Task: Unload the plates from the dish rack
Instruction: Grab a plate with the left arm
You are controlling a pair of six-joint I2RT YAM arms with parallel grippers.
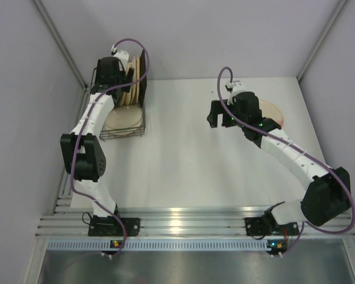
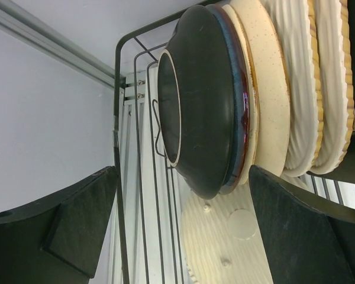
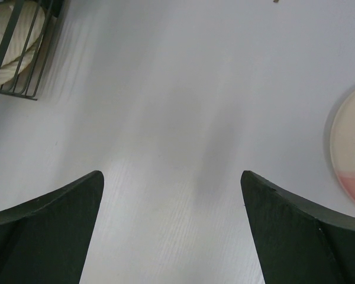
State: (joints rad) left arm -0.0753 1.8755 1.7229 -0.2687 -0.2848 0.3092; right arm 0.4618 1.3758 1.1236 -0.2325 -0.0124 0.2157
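— What crowds the left gripper (image 2: pixel 182 174)?

— The dark metal wire dish rack (image 2: pixel 117 89), which sits at the far left of the white table (image 3: pixel 165 89), close to the wall. The gripper's jaws are spread wide and hold nothing, with one black finger showing to the left of the row of upright plates and the other in front of its lower part. Nearest its camera is a round dark teal glazed plate (image 2: pixel 207 100). It leans on a cream speckled plate (image 2: pixel 266 83), and behind that are ribbed cream plates (image 2: pixel 299 89) with tan edges. Below them a pale ribbed plate (image 2: pixel 225 236) lies flat on the rack floor.

— Do the fingers touch the teal one?

— I cannot tell. The wrist view gives no depth, and from above the arm covers that spot.

— And the right gripper (image 3: pixel 171 177)?

— It hangs over bare table, well apart from the rack, jaws wide open and empty. A round cream plate with a pink band (image 1: pixel 273 112) lies flat beside it. The arm partly hides it from above, and the wrist view cuts it off.

— Anything else hard to make out?

— The row of upright plates runs out of the frame, so I cannot count them.
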